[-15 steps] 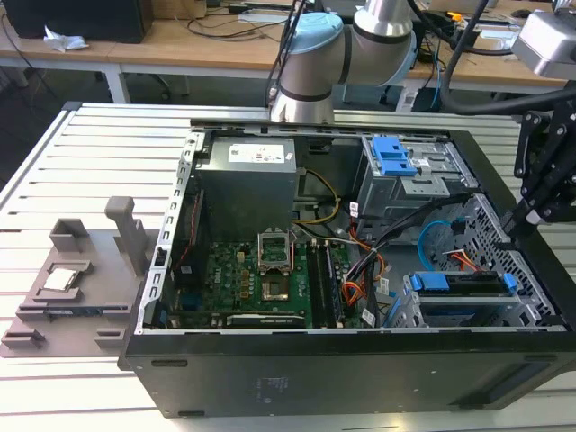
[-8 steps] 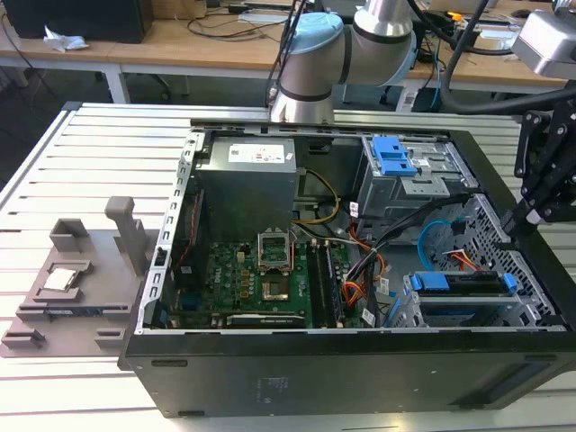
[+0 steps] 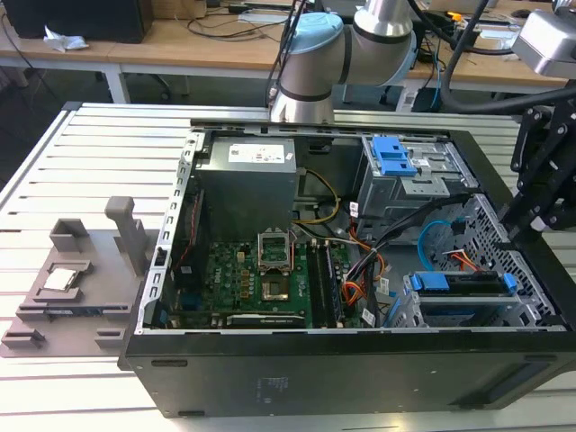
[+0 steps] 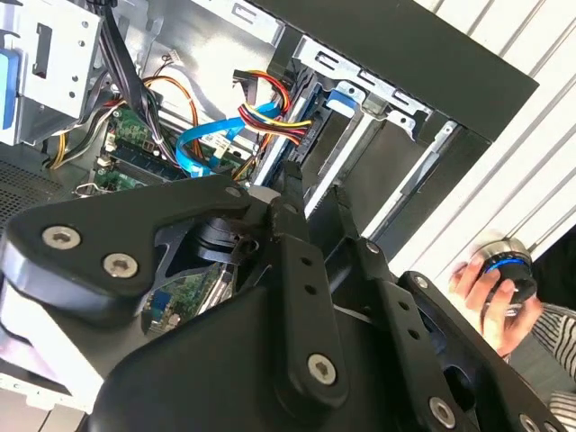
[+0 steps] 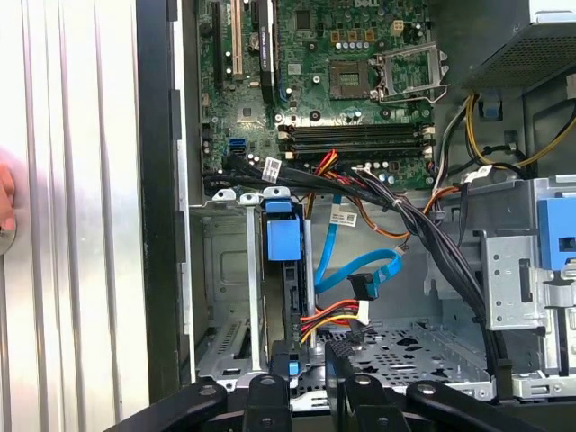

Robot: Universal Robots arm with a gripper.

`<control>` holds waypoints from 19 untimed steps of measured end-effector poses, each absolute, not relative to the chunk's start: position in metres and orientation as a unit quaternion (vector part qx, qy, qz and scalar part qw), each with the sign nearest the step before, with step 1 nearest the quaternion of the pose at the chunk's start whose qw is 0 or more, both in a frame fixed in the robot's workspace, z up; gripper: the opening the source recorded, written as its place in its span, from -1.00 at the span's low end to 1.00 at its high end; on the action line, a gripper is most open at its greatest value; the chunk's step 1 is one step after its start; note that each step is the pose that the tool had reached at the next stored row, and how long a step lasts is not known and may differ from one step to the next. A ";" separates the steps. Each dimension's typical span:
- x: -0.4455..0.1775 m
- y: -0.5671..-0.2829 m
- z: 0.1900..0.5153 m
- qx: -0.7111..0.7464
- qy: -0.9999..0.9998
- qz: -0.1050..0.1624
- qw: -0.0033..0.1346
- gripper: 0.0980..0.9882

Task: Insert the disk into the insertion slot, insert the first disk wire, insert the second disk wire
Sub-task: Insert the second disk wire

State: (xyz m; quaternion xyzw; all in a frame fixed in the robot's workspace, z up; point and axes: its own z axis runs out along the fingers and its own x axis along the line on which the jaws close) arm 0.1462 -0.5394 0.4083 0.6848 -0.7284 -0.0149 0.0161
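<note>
Disk [image 3: 459,285] sat in slot [image 3: 407,312]; wiring stage judged in hand.
Gripper [image 4: 316,185] hung near slot, parted, empty; blue wire [image 5: 360,273] needed grasping.

Slatted metal table [image 3: 81,153]; wooden benches [image 3: 171,49] behind (cable-strewn); floor [image 3: 40,94] dark, perhaps carpet.

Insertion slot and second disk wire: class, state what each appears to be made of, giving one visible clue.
Insertion slot: likely bare sheet steel, dull silver-grey, with punched openings and folded edges.
Second disk wire: probably plastic-sheathed cable, smooth light blue, flat and bending in loops.
</note>
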 end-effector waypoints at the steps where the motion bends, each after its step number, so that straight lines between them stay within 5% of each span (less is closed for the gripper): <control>1: 0.146 -0.539 0.408 0.685 -0.728 -0.015 0.016 -0.54; 19: 0.118 -0.514 0.394 0.752 -0.659 -0.014 0.015 -0.54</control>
